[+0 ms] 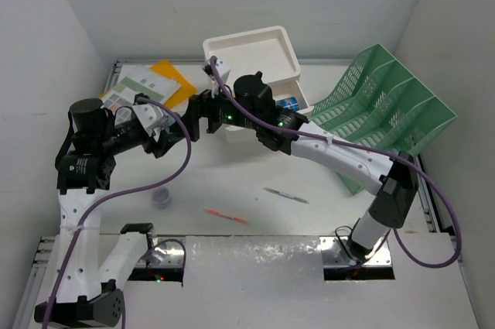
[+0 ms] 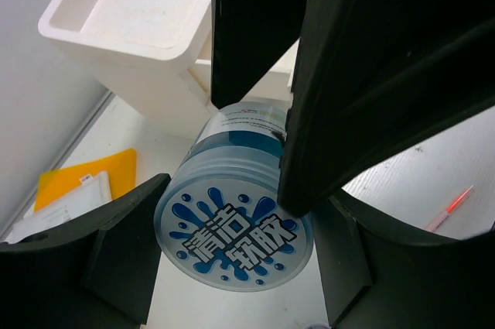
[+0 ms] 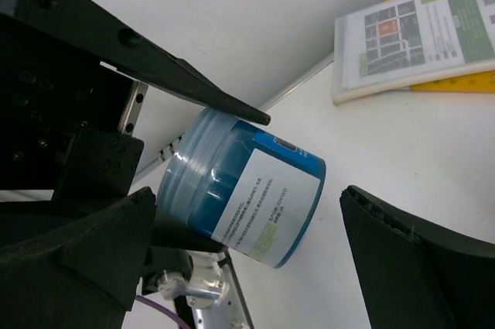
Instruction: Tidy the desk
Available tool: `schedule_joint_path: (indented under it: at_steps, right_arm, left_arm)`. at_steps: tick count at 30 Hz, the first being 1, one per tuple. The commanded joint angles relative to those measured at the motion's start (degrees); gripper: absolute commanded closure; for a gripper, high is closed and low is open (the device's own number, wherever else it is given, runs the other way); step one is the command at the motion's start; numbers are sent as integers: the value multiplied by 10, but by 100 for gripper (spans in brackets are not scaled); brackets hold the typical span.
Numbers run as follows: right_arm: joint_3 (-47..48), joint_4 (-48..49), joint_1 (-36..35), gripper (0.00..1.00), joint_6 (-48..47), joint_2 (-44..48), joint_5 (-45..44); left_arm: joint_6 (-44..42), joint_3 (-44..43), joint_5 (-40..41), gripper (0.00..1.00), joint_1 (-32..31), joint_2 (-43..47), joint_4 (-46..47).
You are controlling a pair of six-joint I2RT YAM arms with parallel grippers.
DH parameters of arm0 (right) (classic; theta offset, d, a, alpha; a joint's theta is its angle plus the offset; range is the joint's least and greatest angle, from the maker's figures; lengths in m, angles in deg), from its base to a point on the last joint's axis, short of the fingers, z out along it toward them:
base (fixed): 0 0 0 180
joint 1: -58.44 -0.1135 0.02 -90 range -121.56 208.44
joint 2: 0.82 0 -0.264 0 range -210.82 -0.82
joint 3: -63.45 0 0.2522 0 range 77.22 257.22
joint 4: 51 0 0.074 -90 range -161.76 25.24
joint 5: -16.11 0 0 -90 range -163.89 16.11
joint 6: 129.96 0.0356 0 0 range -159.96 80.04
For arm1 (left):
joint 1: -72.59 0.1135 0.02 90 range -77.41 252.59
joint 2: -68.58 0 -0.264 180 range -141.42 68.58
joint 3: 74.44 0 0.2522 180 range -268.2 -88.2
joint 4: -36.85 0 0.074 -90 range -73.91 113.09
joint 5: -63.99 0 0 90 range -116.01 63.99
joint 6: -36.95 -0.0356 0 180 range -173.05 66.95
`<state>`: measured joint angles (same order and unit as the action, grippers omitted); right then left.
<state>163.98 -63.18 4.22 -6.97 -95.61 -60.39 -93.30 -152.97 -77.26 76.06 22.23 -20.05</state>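
Note:
A blue jar with a clear lid and a splash logo hangs tilted above the white desk, lid towards the left wrist camera. My left gripper is shut on its lid end, one finger on either side. My right gripper stands open around the jar's labelled body. Its right finger is well clear of the jar. In the top view the two grippers meet nose to nose, left gripper and right gripper, in front of the drawer unit, and they hide the jar.
A white drawer unit with a tray top stands at the back. A green mesh rack is at the right. A booklet on yellow paper lies back left. An orange pen, a green pen and a small round cap lie nearer.

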Motion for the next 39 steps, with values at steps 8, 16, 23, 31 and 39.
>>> schedule_joint_path:
  at_steps: [8, 16, 23, 31, 39]
  right_arm:
    - [48, 56, -15, 1, 60, -55, -34]
    - [79, 47, -24, 14, 82, -95, -7]
    - [92, 47, -23, 52, 96, -114, 23]
    - [88, 35, -23, 100, 88, -112, 29]
    - [75, 22, -19, 100, 37, -71, -1]
  left_arm:
    - [0, 7, 9, 100, -1, 12, 77]
    - [-8, 13, 42, 100, 0, 9, 106]
    - [-22, 17, 50, 100, -1, 9, 110]
    - [-42, 23, 76, 67, -1, 7, 111]
    - [-130, -2, 28, 1, 0, 6, -14]
